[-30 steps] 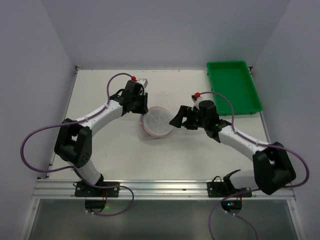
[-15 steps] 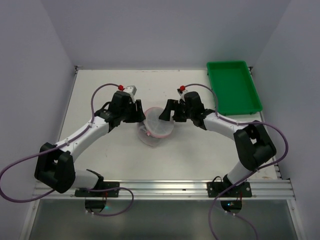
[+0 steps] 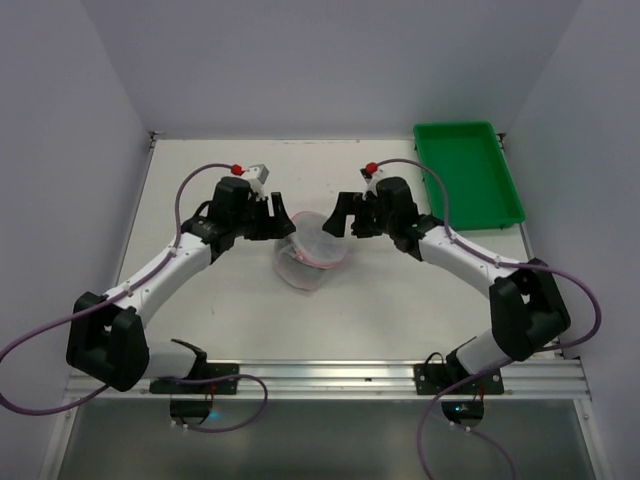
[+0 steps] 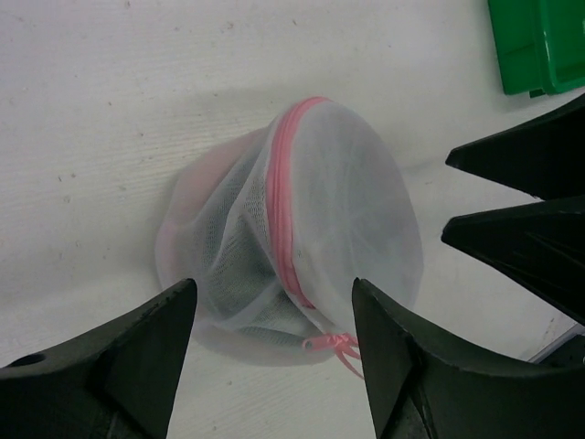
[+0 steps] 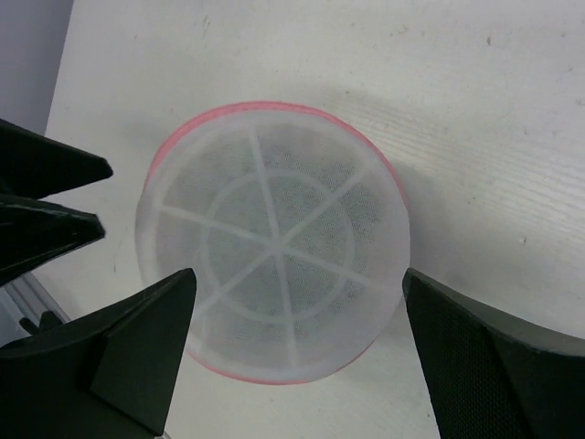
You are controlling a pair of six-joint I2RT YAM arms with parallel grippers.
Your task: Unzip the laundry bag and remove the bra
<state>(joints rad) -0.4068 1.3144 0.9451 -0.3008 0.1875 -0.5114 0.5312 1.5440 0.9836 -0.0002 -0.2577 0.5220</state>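
"Laundry bag point(image 3: 315, 250), position?" asks the first inspector.

"It lies on the table point(image 3: 220, 300) near the middle, between the two arms and well apart from the green tray point(image 3: 468, 175) at the far right corner. The bag sits tilted. One white mesh disc faces the right wrist camera, and the pink zip rim point(image 4: 281, 219) runs down the seam in the left wrist view. The zip looks shut along the stretch on show. A pink cord point(image 4: 334, 346) hangs at its lower end."

"Left gripper point(image 3: 285, 226)?"

"Fingers spread wide, holding nothing. In its own view the bag point(image 4: 311, 219) lies just beyond the two fingertips, centred on the gap between them. Whether either tip touches the mesh cannot be told."

"Right gripper point(image 3: 332, 222)?"

"Also spread wide and holding nothing. The disc point(image 5: 274, 242) fills the gap between its fingers, and its rim reaches close to both inner edges. Contact cannot be confirmed."

"How do the grippers stand to each other?"

"They face one another across the bag, left gripper at its left far edge and right gripper at its right far edge. Each wrist view shows the opposite fingers beyond the bag."
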